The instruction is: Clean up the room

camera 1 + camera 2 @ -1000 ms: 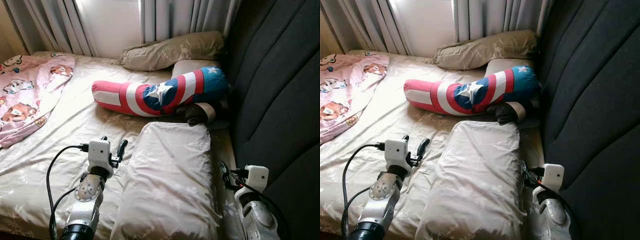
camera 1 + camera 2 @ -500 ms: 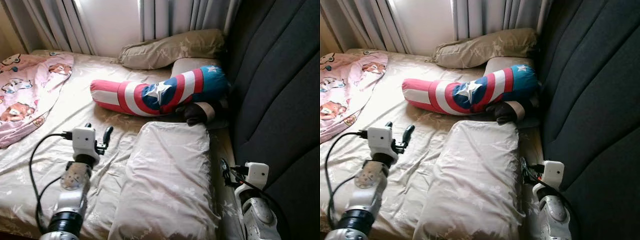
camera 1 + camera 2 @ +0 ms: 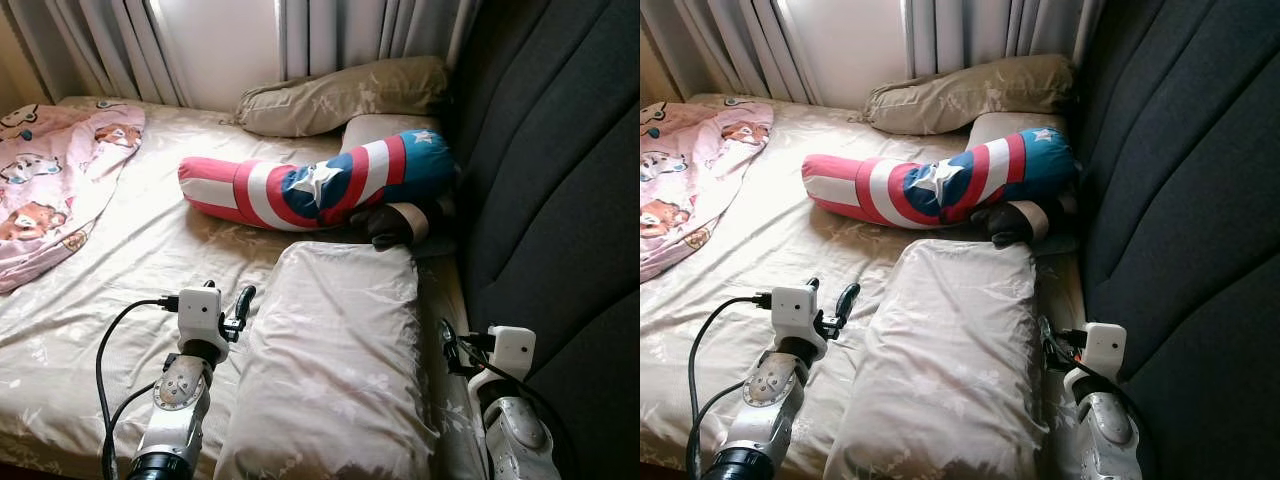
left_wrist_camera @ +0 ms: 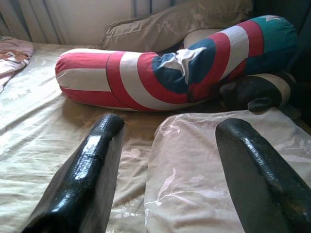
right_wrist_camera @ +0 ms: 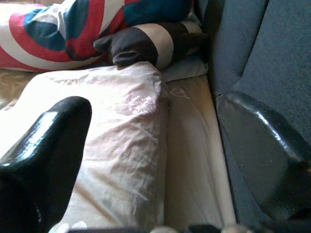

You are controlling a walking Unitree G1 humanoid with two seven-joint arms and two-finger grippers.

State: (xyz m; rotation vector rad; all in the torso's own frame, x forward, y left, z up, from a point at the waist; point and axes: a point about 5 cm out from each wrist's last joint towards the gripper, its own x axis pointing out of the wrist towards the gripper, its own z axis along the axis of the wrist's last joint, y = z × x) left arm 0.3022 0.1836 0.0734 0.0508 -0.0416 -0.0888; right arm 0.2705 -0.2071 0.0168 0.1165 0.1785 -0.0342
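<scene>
While both arms reach over the bed [image 3: 120,260], a large beige pillow [image 3: 335,360] lies lengthwise at its near right side, between the two grippers. Left gripper [image 3: 240,303] hovers just beside the pillow's left edge, fingers [image 4: 87,165] spread apart and grasping nothing; the left wrist view looks between them at the pillow's corner and the sheet. Right gripper [image 3: 449,348] sits in the narrow gap between the pillow's right edge and the dark upholstered headboard [image 3: 560,180], fingers [image 5: 43,145] likewise released and empty. Beyond the pillow lies a red, white and blue striped bolster with a star [image 3: 315,188], a dark plush item [image 3: 395,225] tucked under its right end. A second beige pillow [image 3: 345,95] rests against the curtains [image 3: 330,35]. A pink cartoon-print blanket [image 3: 50,170] is bunched at the far left.
</scene>
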